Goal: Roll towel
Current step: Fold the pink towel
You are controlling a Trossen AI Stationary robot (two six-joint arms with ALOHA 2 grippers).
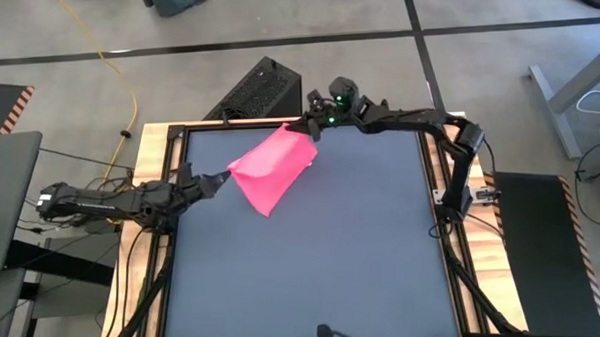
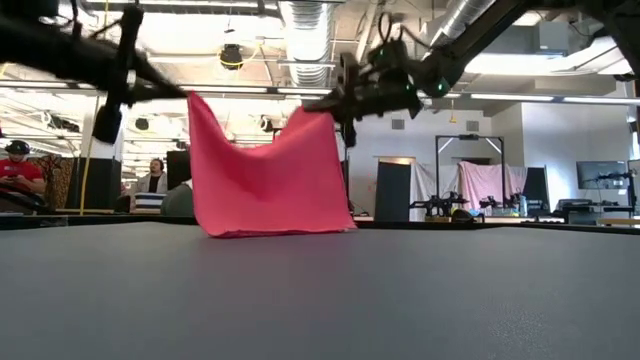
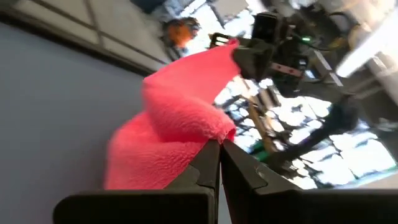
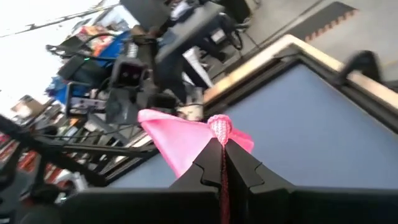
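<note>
On the left, the left gripper [image 1: 223, 177] is pinched shut on one corner of the towel [image 1: 271, 167], and its wrist view shows the pink pile bunched right at the closed fingertips [image 3: 208, 163]. The towel itself hangs between the two arms over the far half of the table [image 1: 314, 278], lifted at both held corners and sagging in the middle, with its lower edge resting on the dark surface in the low view. To the right, near the far edge, the right gripper [image 1: 312, 128] is likewise clamped on the opposite corner, a small knot of cloth showing between its closed fingers. The likeliest trouble from here, as I judge it, is a corner slipping free: each hold takes only a small bite of thin, soft fabric, so any pull apart or uneven move could tug it out. If the arms lower unevenly, the slack middle could fold over itself and leave creases that spoil a tidy roll. No brand, label or writing can be read on the towel or arms; anything on the equipment in the room behind seems too blurred to make out.
</note>
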